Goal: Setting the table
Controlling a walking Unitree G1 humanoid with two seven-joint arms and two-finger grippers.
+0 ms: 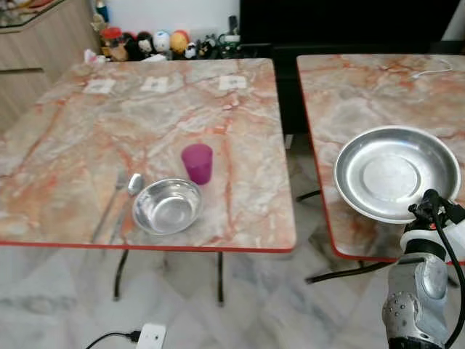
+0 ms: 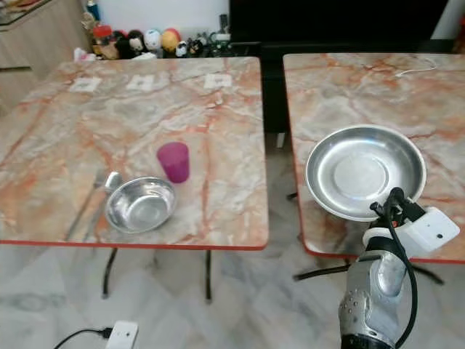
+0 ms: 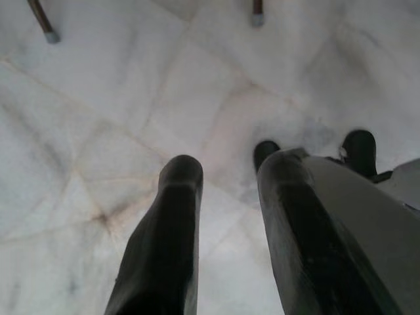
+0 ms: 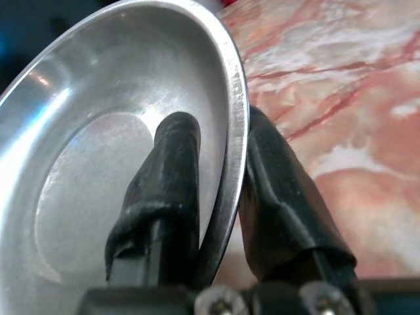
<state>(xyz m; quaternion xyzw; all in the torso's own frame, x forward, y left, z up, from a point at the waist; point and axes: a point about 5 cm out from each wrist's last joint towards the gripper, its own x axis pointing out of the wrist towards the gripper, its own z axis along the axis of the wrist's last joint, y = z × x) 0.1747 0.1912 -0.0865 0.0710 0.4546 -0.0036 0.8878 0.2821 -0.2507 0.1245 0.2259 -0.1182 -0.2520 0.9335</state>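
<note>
The rim of a steel plate (image 4: 98, 125) is pinched between the two black fingers (image 4: 164, 190) of the right gripper (image 2: 393, 202), one inside the dish and one beneath, so that it is carried tilted above the near edge of the right-hand marble table (image 1: 363, 87). On the left-hand table (image 1: 73, 131) a place is partly laid: a steel bowl (image 1: 167, 206), a magenta cup (image 1: 197, 163) just behind it, a spoon (image 1: 133, 186) and fork (image 1: 110, 200) beside. The left gripper (image 3: 226, 216) is hung idle over the floor, fingers parted on nothing.
</note>
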